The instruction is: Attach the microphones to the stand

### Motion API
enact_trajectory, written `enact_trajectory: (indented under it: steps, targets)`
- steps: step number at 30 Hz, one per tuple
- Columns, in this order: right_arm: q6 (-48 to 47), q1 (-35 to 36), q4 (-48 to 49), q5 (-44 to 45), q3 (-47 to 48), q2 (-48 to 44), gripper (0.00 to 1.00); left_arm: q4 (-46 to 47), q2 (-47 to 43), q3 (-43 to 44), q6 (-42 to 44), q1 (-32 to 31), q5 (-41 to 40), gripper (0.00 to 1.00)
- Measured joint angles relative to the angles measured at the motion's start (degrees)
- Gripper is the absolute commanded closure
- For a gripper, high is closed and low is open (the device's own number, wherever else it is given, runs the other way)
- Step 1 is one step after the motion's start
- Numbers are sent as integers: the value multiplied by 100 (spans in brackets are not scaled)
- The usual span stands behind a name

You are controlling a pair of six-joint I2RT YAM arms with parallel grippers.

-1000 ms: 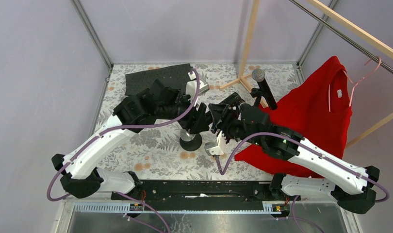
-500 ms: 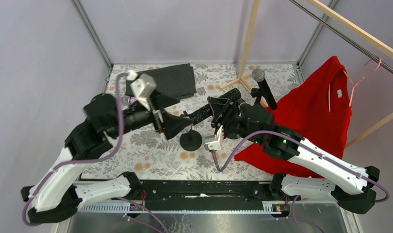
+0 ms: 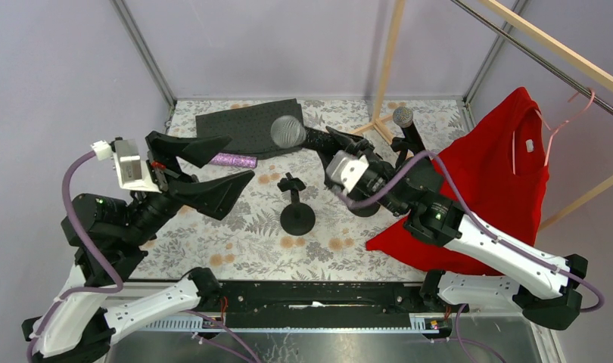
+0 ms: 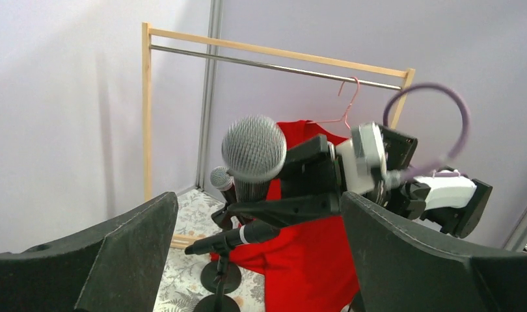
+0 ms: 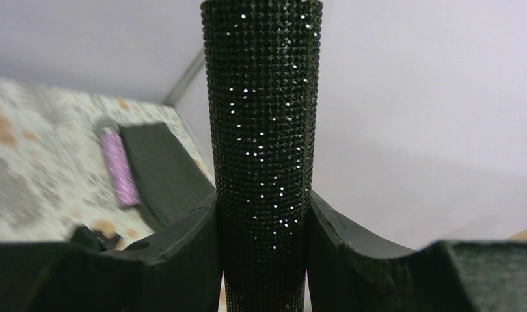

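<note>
Since right gripper (image 5: 263, 218) clamps the black microphone (image 3: 288, 131), head raised at far centre, and left gripper (image 3: 239, 157) gapes empty, seating it in the bare stand (image 3: 297, 218) likely comes next.

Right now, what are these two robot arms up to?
They are putting microphones on stands. The right gripper holds a black microphone aloft. The left gripper hangs open and empty. A stand in the middle is empty, a purple microphone lies by the dark mat, and another microphone stands mounted at the back.
</note>
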Motion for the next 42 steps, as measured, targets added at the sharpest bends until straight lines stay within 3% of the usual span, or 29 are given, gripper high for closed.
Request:
enact_trajectory:
  steps: [11,16,24,35,39,42]
  targets:
    - [4345,0,470,-118,291,39,100,866,662,-306,140,0,120,1]
    - [5519,0,466,-542,291,39,98,1322,903,-409,116,0,291,1]
    - [6264,0,455,-1150,291,39,97,1770,1187,-409,24,0,616,4]
    - [6339,0,232,-1738,289,76,95,1888,1373,-409,-138,0,890,12]
    - [6225,0,203,-1862,258,63,94,1961,1397,-409,-212,0,946,11]
    - [6151,0,197,-1882,162,15,94,2079,1388,-417,-256,0,988,4]
